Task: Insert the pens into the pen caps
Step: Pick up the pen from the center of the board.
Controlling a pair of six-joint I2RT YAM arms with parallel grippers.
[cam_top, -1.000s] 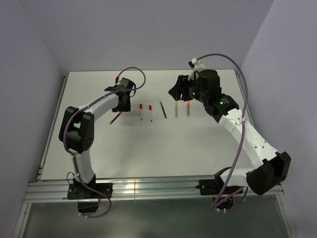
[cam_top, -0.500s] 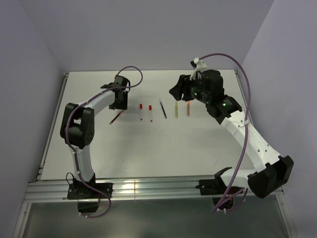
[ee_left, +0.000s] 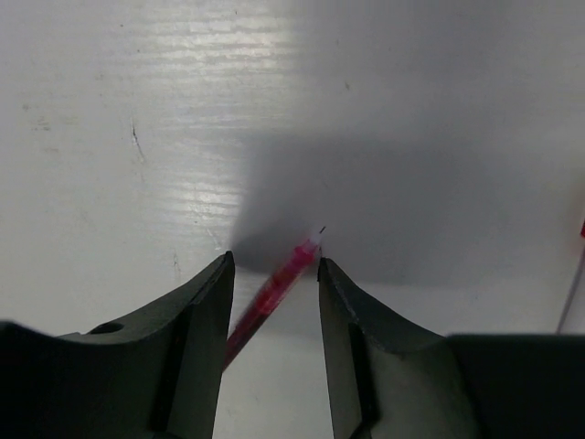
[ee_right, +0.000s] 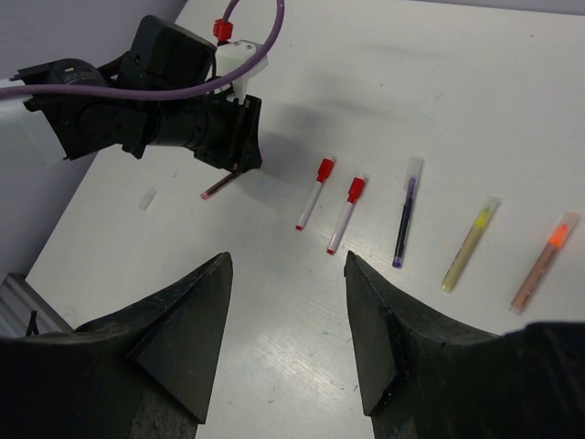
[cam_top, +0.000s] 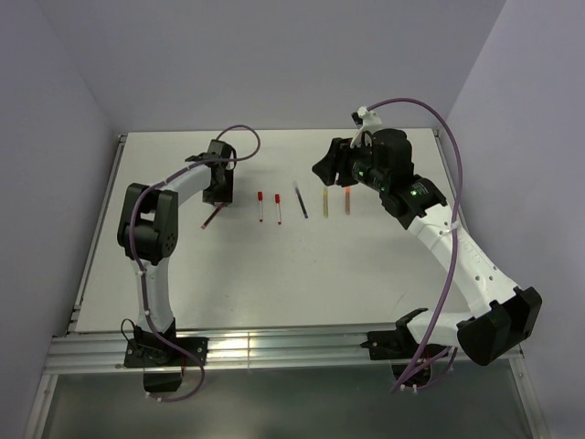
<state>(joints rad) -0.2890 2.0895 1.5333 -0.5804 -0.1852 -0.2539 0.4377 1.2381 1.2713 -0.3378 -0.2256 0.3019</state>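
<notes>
No writing, label, brand, number or sign can be read in any view. The pens (ee_right: 406,212) and the desk (cam_top: 274,274) show only plain colour, and any print on them is too small to make out.

**A:** What sort of room is it?

**B:** Bare. A pale back wall (cam_top: 274,55), a left wall (cam_top: 46,183) and a right wall (cam_top: 539,137), all faintly lilac, close round a white surface (cam_top: 274,274).

**A:** Any furniture?

**B:** Only that surface, edged by a thin metal frame (cam_top: 97,229). A silvery rail (cam_top: 292,346) runs along its near side (it catches a bright glare). Below the rail lies a dull grey strip (cam_top: 292,402).

**A:** And the light?

**B:** Soft and even. Close up, the surface shows a streaky sheen (ee_left: 219,55) and a few fine scratches (ee_left: 135,142).
</notes>
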